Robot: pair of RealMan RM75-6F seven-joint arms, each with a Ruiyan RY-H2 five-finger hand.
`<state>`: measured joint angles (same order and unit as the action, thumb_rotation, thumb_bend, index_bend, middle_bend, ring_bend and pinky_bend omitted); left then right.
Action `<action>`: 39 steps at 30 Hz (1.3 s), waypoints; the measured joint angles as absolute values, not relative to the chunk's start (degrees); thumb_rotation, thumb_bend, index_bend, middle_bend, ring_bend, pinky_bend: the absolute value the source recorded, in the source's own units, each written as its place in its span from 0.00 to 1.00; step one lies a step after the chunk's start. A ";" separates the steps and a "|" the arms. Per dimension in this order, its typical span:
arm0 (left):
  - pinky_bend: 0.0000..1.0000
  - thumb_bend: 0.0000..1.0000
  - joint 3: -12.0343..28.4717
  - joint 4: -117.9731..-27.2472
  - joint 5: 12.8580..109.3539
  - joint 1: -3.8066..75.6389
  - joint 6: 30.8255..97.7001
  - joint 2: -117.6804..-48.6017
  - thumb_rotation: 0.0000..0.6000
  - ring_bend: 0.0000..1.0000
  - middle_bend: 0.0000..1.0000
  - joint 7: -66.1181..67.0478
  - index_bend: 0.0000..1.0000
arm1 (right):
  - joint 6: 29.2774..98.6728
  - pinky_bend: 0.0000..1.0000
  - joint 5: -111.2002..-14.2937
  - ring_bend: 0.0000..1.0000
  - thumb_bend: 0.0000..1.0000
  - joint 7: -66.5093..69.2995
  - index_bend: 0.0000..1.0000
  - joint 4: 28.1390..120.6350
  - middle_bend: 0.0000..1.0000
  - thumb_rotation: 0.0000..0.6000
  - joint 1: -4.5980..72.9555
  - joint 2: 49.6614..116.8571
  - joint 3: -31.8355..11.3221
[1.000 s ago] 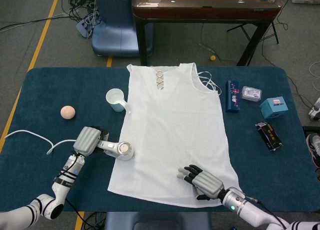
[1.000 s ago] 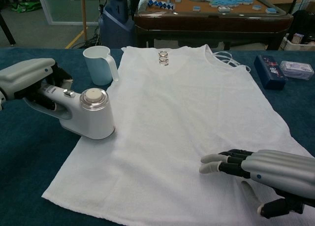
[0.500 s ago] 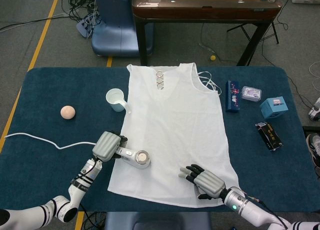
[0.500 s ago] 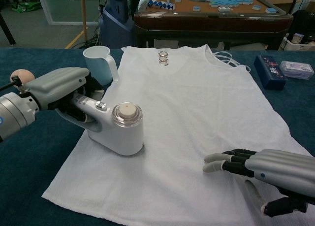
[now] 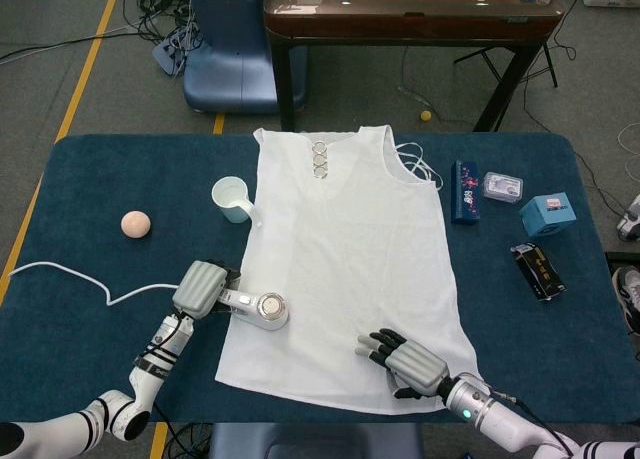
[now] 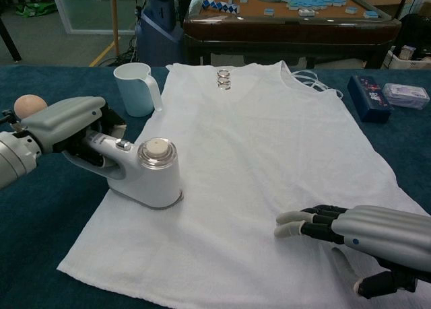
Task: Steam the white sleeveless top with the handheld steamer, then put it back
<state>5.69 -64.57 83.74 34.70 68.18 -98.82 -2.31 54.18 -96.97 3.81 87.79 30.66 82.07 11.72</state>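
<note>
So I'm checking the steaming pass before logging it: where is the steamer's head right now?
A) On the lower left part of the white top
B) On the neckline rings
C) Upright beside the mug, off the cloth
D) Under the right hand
A: the left hand grips the steamer, whose head sits on the white top's lower left area, well short of the mug and the right hand.

Nothing here is legible to me. The dark blue box (image 5: 465, 191) and the black packet (image 5: 538, 271) on my tabletop (image 5: 120, 179) carry printed marks, and so does the light blue box (image 5: 547, 215), but all are too small and blurred to read.
</note>
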 measured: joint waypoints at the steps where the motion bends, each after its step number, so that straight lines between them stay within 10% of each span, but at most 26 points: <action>1: 0.54 0.27 5.70 -64.18 83.74 34.59 68.19 -98.62 1.00 0.54 0.69 -2.98 0.84 | 54.08 0.00 -96.88 0.00 0.91 3.68 0.00 87.85 0.03 0.78 30.67 82.10 11.69; 21: 0.54 0.27 6.91 -59.78 82.46 31.47 70.62 -93.67 1.00 0.54 0.69 -7.62 0.84 | 55.02 0.00 -96.62 0.00 0.89 1.97 0.00 89.49 0.03 0.78 30.38 81.58 11.15; 30: 0.54 0.27 8.68 -59.47 79.52 29.77 70.99 -91.38 1.00 0.54 0.69 -8.48 0.84 | 62.54 0.00 -98.23 0.00 0.27 2.03 0.00 92.37 0.04 0.77 29.07 77.86 9.37; 39: 0.54 0.27 9.29 -54.96 77.76 29.15 69.26 -92.37 1.00 0.54 0.67 -10.78 0.81 | 69.86 0.00 -98.71 0.00 0.21 -0.11 0.00 98.51 0.04 0.77 27.52 69.00 6.10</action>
<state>9.29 -54.96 77.76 29.15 69.26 -92.37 -10.78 69.86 -98.71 -0.11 98.51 27.52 69.00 6.10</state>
